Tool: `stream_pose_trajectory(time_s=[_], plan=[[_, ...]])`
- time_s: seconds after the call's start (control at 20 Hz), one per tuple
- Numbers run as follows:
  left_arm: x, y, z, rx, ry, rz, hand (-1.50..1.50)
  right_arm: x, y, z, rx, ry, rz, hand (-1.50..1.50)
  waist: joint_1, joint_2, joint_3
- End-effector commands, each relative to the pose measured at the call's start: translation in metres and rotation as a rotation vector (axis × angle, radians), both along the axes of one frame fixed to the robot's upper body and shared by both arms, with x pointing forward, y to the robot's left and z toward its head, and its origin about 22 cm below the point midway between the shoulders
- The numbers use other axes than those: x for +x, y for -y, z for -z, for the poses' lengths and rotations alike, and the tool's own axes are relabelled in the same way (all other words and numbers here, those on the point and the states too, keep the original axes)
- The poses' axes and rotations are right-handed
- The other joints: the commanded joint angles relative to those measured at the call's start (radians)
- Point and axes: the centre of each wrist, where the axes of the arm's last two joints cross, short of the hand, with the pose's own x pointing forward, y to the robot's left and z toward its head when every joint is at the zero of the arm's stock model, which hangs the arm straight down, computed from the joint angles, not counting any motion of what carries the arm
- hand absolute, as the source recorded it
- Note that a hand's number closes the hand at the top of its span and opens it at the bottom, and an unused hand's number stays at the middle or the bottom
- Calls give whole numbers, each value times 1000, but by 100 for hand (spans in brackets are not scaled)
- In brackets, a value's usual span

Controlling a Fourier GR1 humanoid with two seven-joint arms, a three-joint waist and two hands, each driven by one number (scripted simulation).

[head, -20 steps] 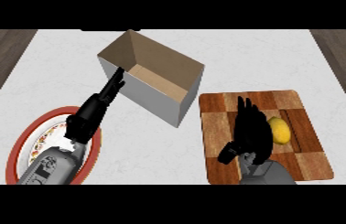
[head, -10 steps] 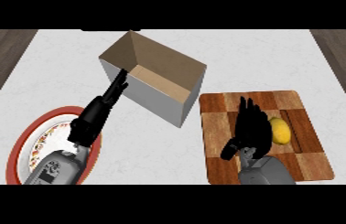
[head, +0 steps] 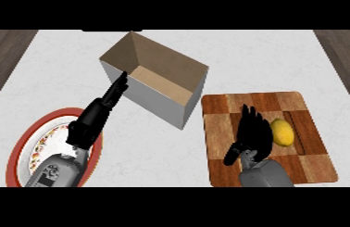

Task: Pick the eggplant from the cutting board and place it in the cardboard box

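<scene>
At lower right, the right hand [head: 252, 134] is hovering over the board [head: 301, 162], fingers straight, holding nothing, hiding any eggplant; a lemon [head: 282, 131] is lying beside it. At left, the left hand [head: 96, 116] is resting open over a plate [head: 21, 149], fingertips near the box [head: 156, 96] further up.

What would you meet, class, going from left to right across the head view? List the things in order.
Red-rimmed plate → left hand → cardboard box → right hand → yellow egg-shaped item, which lies on the wooden cutting board under the right hand.
</scene>
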Motion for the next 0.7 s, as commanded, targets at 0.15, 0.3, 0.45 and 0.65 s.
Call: stream_pose_trajectory(time_s=[0.15,0.3,0.45,0.65], plan=[[12,-6,-7,3,-18,-2,0,13,-5,19,-39,-87,37,-150,1,2,-1],[2,-8,10,-8,-10,2,0,-7,7,19,-50,-95,45,-150,-2,1,-1],[3,-10,-1,19,-15,-6,0,-1,15,29,-87,-93,61,-150,0,1,-1],[0,4,1,-3,-20,-5,0,-15,0,34,-108,-92,60,-150,-2,1,-1]])
